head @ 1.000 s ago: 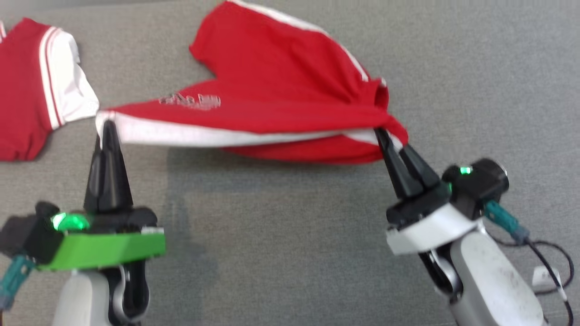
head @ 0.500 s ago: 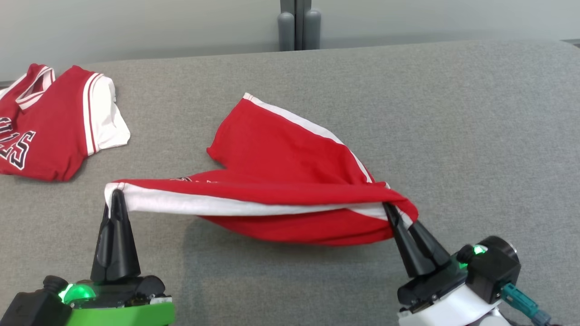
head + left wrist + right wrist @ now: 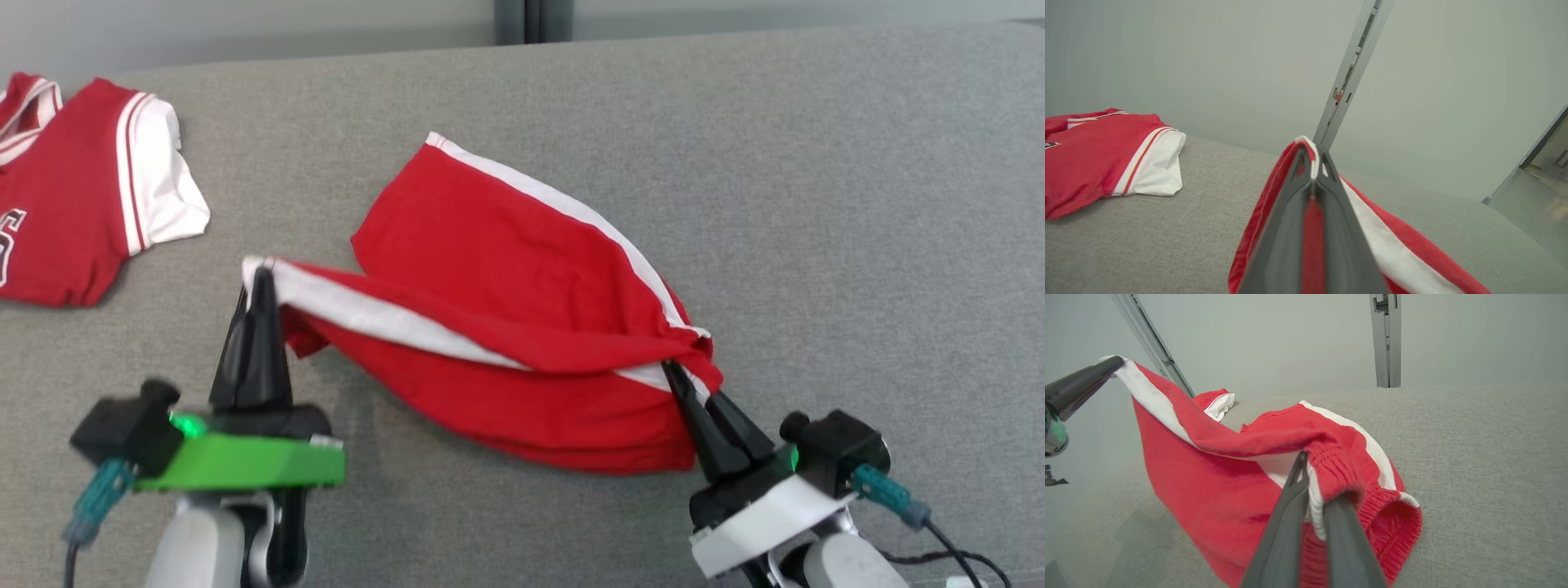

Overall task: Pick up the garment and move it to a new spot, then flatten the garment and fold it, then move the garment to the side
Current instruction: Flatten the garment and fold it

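Note:
The garment is a pair of red shorts (image 3: 506, 269) with white side stripes, held up off the grey surface between both arms. My left gripper (image 3: 260, 278) is shut on the white-edged leg hem, seen close up in the left wrist view (image 3: 1312, 157). The elastic waistband corner is pinched in my right gripper (image 3: 676, 377), whose fingers (image 3: 1294, 498) close around the gathered band. One leg of the shorts (image 3: 1331, 416) drapes down onto the surface behind. The left gripper's fingers (image 3: 1081, 384) show at the left of the right wrist view.
A second red and white garment, a folded jersey (image 3: 82, 196), lies at the far left of the grey fabric surface (image 3: 816, 204). A pale wall with a vertical metal post (image 3: 1386, 339) stands behind. A cable (image 3: 939, 547) trails by the right wrist.
The head camera has tilted. My left gripper has moved inward toward the right one, so the taut stripe between them has slackened and the shorts sag lower.

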